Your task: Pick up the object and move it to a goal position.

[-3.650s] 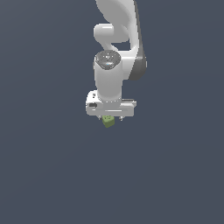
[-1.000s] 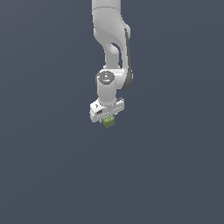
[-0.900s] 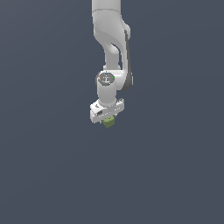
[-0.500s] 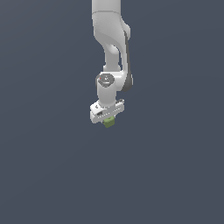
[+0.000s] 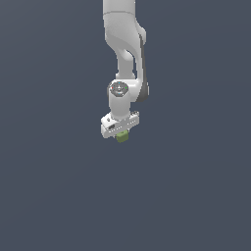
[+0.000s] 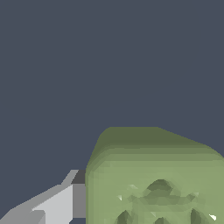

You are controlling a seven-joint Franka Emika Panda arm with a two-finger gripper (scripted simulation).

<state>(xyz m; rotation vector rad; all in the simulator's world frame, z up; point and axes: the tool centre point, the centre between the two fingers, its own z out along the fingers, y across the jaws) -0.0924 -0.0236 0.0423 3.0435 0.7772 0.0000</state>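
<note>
Olive-green cube (image 5: 122, 137) sits clamped in the end effector (image 5: 121, 134).

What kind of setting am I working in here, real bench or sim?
Most likely a bare simulator scene: flat, featureless slate-grey backdrop, no furniture, only the smooth white robot arm, its white gripper, and the small olive-green blocky cube it holds.

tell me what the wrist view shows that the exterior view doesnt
Only the wrist view shows the embossed relief on the green cube and one grey finger pressed against its side. Only the exterior view shows the whole white arm and the gripper hanging from it. Both show the cube in the gripper against a plain dark background.
</note>
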